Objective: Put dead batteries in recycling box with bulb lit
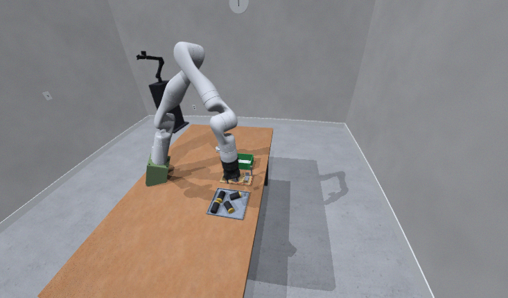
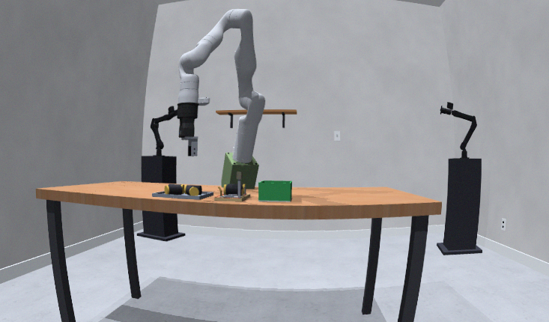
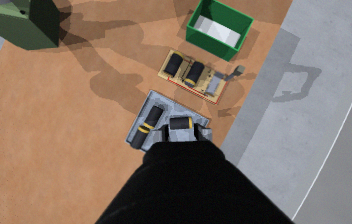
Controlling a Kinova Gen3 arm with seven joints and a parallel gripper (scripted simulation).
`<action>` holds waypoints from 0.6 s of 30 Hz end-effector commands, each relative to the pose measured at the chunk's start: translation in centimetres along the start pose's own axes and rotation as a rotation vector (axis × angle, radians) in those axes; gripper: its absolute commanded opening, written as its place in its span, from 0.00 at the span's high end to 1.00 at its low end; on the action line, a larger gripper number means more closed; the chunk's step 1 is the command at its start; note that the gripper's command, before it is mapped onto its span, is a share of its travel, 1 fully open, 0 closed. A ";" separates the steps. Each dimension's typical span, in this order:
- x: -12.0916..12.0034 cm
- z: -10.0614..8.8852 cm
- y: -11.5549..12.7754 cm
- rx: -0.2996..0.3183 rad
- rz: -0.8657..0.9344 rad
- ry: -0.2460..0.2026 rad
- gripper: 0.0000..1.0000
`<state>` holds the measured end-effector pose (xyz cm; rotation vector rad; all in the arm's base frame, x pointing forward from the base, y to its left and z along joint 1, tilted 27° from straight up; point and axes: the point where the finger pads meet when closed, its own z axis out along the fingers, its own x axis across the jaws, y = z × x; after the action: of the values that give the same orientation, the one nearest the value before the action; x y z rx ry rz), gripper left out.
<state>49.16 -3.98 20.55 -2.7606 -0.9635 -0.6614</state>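
Gripper [image 2: 192, 150] hung high above the grey tray [image 1: 240, 215], fingers spread wide, nothing between them. Four batteries lay loose in the tray, black with yellow bands; in the wrist view one of them [image 3: 181, 123] sat directly under the gripper, crosswise. Two more batteries [image 3: 194, 73] sat in the holder [image 3: 216, 94] beside the tray. The bulb post [image 2: 239, 182] stood at the holder's end; whether it was lit could not be told. Green recycling box [image 2: 274, 191] stood upright on the table [image 2: 348, 206] just beyond the holder; its contents could not be made out.

Judgement: step in hand looked like lining up to pick a tray battery. To do it well:
- turn the wrist so the fingers straddle the barrel across its width, not end to end;
- come straight down, centred on the body, away from the neighbouring battery [image 3: 148, 123];
- stop short of the tray floor, then close;
- lift vertically before any sideways travel, so the tray is not dragged.
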 end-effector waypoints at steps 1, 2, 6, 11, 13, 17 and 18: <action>0.0 -0.1 0.1 -0.002 -0.024 0.002 0.10; 0.0 -0.1 0.1 -0.002 -0.038 0.002 0.10; 0.0 -0.1 0.1 -0.002 -0.092 0.002 0.10; 0.0 -0.1 0.1 -0.002 -0.164 0.002 0.10; 0.0 -0.1 0.1 -0.002 -0.164 0.002 0.10; 0.0 -0.1 0.1 -0.002 -0.225 0.002 0.10; 0.0 -0.1 0.1 -0.002 -0.240 0.001 0.10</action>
<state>49.16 -3.97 20.54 -2.6748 -1.2888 -0.6916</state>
